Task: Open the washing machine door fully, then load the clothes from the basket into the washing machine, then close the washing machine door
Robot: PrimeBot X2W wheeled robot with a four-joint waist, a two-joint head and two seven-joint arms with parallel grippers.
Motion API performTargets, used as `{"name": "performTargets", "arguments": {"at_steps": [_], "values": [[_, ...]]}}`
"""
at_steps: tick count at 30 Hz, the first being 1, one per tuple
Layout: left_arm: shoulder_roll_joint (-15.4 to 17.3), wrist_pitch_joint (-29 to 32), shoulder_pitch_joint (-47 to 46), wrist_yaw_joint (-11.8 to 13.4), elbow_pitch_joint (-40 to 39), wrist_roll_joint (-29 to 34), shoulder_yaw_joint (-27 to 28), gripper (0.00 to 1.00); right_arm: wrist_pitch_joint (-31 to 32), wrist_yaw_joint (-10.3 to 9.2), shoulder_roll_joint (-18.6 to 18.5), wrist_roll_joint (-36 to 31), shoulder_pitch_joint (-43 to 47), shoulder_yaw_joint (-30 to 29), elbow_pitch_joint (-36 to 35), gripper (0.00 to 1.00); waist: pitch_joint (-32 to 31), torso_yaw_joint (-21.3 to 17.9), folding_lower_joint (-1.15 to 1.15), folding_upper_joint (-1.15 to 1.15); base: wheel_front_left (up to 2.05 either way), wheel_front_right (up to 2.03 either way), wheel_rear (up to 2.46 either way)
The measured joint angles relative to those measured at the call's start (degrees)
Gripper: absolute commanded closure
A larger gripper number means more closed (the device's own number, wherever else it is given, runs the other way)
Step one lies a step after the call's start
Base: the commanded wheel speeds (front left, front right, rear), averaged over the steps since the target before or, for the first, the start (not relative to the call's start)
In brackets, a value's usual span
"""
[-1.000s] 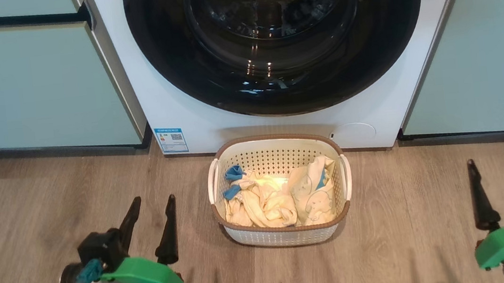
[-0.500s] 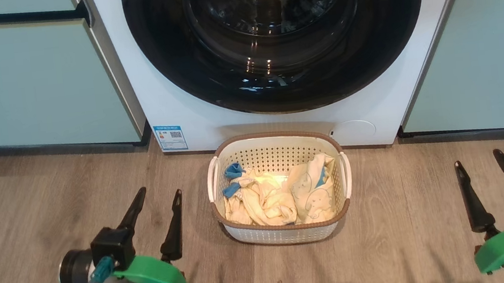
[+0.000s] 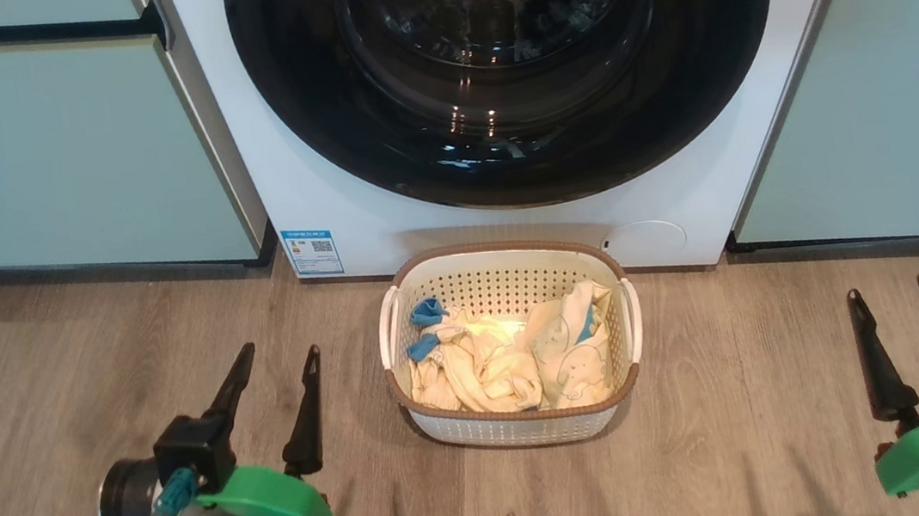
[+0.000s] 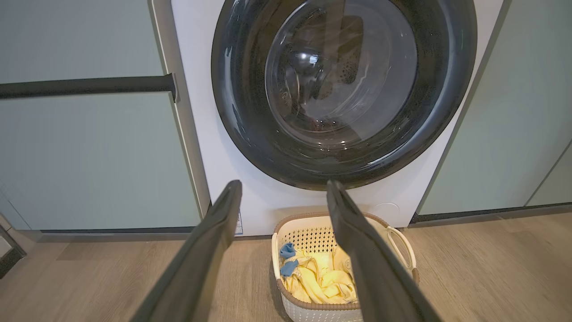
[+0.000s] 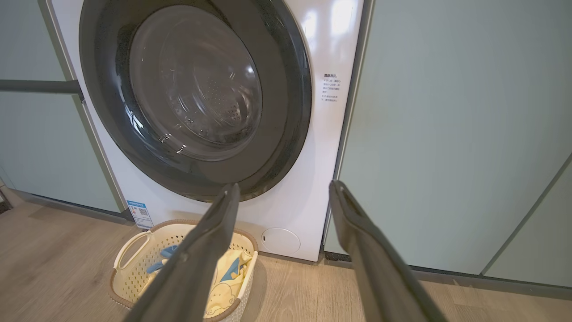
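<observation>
**A:** How are the claws placed, and is anything held?

**B:** Both are spread wide, and nothing is held. The left claw [image 3: 280, 349] is seen at nine o'clock of the basket [image 3: 502, 247] and the right claw [image 3: 888, 286] at three o'clock. Each is kept well apart from it, over the floor [image 3: 89, 352].

**A:** Where is the door?

**B:** The door [image 3: 503, 71] is shut flat against the washing machine [image 3: 439, 230], at twelve o'clock of the basket. The basket is set just before the machine, and the clothes [image 3: 505, 357] are heaped inside it.

**A:** How is the door expected to handle?

**B:** It is judged stiff, fairly heavy and swung on a hinge. The glossy black ring and the bulging glass would probably be slipped off. A hold is better sought at the outer rim, where a catch would be expected. No handle can be made out, and the hinge side cannot be told.

**A:** And the clothes?

**B:** They are judged soft, light and limp. A raised fold near the heap's middle is best pinched. Trailing ends should be expected, and the light basket might be dragged along.
</observation>
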Motion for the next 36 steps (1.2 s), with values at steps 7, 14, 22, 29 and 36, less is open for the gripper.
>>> {"name": "performTargets", "arguments": {"at_steps": [7, 14, 22, 29, 36], "values": [[-0.2, 0.0, 0.0, 0.0, 0.4, 0.0, 0.3, 0.00, 0.0, 0.00, 0.0, 1.3, 0.0, -0.2, 0.5, 0.00, -0.1, 0.0, 0.00, 0.00, 0.00, 0.00, 0.00], [-0.3, 0.0, 0.0, 0.0, 1.0, 0.0, 0.4, 0.00, 0.0, 0.00, 0.1, 2.0, 0.0, -0.4, 0.7, 0.00, -0.1, -0.1, 0.00, 0.00, 0.00, 0.00, 0.00], [-0.4, 0.0, 0.0, 0.0, 1.3, 0.0, 0.5, 0.00, 0.0, 0.00, 0.1, 2.0, 0.0, -0.5, 0.7, 0.00, -0.1, -0.3, 0.00, 0.00, 0.00, 0.00, 0.00], [-0.4, 0.0, 0.0, 0.0, 1.5, 0.1, 0.5, 0.00, 0.0, 0.00, 0.1, 2.1, 0.0, -0.9, 0.7, 0.00, -0.1, -0.3, 0.00, 0.00, 0.14, 0.15, -0.29], [-0.3, 0.0, -0.1, 0.0, 1.5, 0.1, 0.5, 0.00, 0.0, 0.00, 0.2, 2.4, 0.0, -0.9, 0.6, 0.00, 0.2, -0.3, 0.00, 0.00, 0.67, 0.67, -1.34]]}}
